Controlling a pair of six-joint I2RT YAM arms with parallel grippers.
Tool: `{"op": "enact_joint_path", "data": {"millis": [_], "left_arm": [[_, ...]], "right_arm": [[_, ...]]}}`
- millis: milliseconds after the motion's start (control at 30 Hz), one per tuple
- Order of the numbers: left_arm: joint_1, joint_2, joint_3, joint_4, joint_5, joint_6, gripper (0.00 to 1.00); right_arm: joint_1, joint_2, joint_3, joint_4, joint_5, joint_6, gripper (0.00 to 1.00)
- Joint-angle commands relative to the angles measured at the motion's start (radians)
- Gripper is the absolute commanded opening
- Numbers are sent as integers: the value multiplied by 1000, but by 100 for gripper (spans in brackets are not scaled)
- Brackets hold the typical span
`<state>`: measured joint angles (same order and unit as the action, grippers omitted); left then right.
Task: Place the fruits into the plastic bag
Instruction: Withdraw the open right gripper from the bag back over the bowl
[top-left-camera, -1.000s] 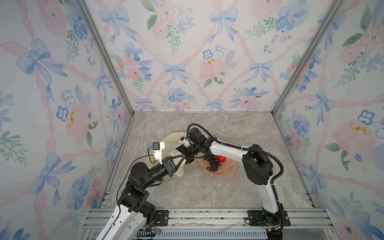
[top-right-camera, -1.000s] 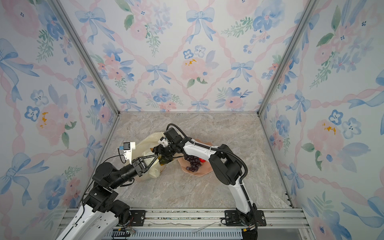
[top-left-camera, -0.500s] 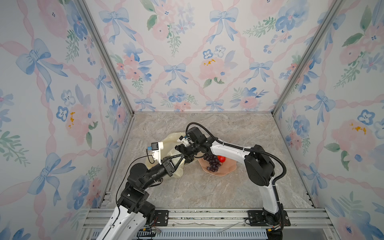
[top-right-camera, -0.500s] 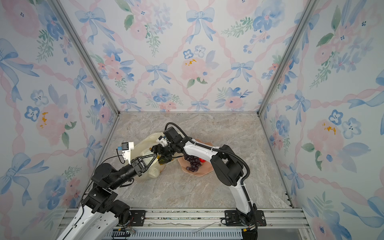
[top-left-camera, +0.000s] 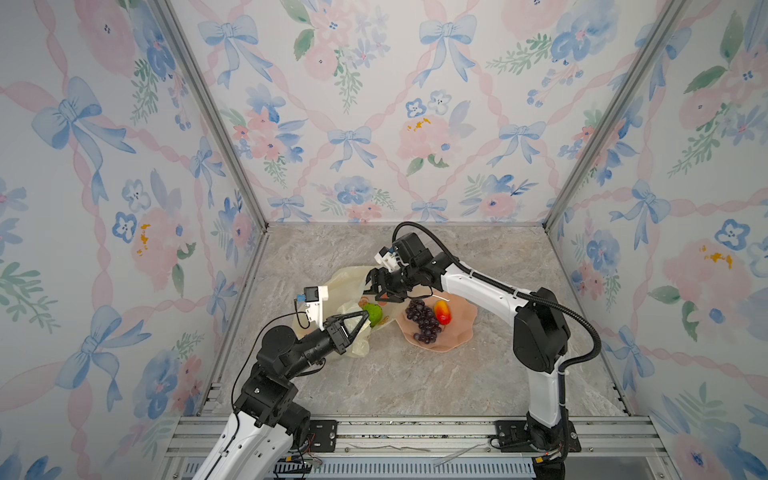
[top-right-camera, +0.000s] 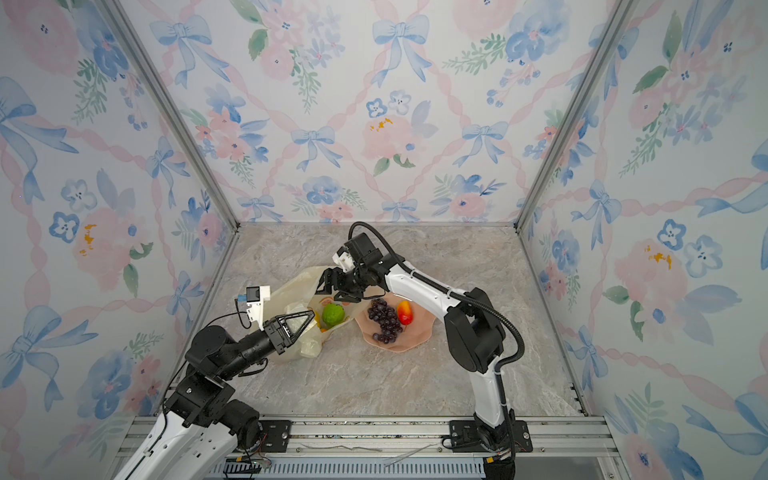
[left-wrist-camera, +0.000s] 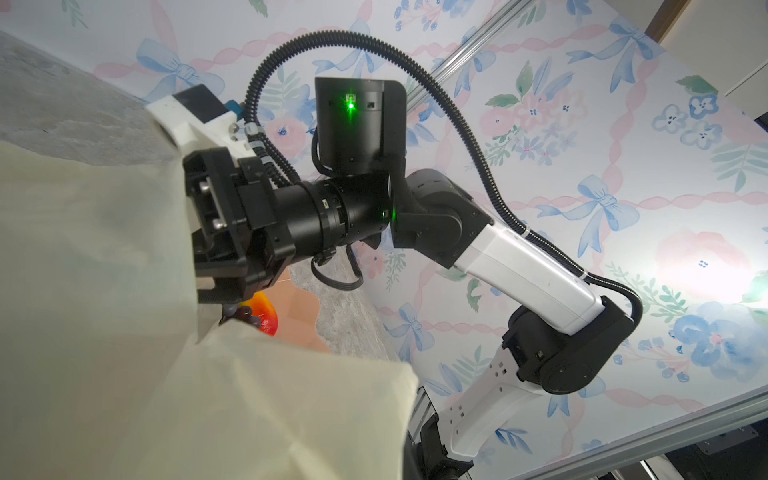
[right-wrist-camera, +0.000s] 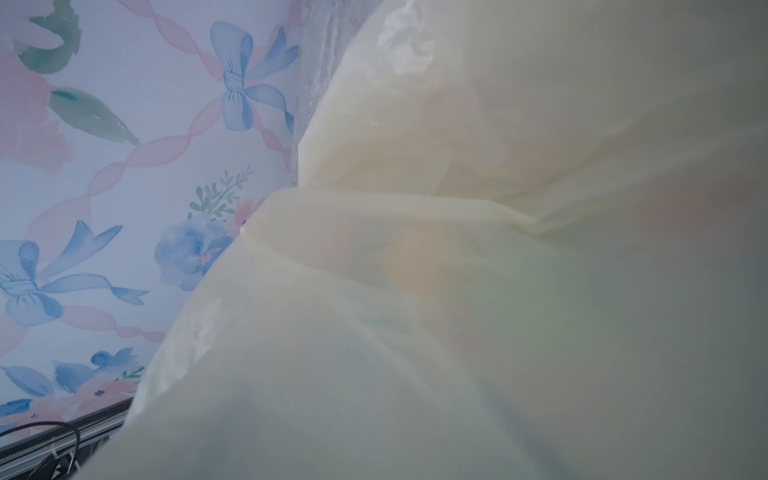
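Two fruits, grape bunch (top-left-camera: 422, 320) & red-yellow mango (top-left-camera: 442, 312), lie on pink dish (top-left-camera: 459, 328) just right of plastic bag (top-left-camera: 347, 282); lime (top-left-camera: 374, 314) sits in bag mouth. Bag film fills most of right wrist view & hides part of right gripper (top-left-camera: 380, 289) in left wrist view. Left arm reaches low from near left; right arm stretches across from right, wrist over bag. Left gripper (top-left-camera: 365, 317) clamped on bag's near edge beside lime; right gripper jaws apart, nothing btwn them, at bag's far edge
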<state>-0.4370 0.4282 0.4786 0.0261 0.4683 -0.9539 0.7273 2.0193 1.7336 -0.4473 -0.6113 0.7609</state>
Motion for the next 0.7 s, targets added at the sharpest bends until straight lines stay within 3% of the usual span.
{"op": "enact_joint_path", "data": {"millis": [0, 367, 667], "left_arm": [[2, -6, 8, -6, -8, 7, 0], [3, -17, -27, 33, -30, -29, 0], [2, -14, -47, 58, -51, -32, 0]], "right_arm": [[-46, -16, 58, -11, 46, -37, 81], [-109, 96, 130, 317, -63, 160, 81], [-117, 37, 91, 339, -93, 181, 81]]}}
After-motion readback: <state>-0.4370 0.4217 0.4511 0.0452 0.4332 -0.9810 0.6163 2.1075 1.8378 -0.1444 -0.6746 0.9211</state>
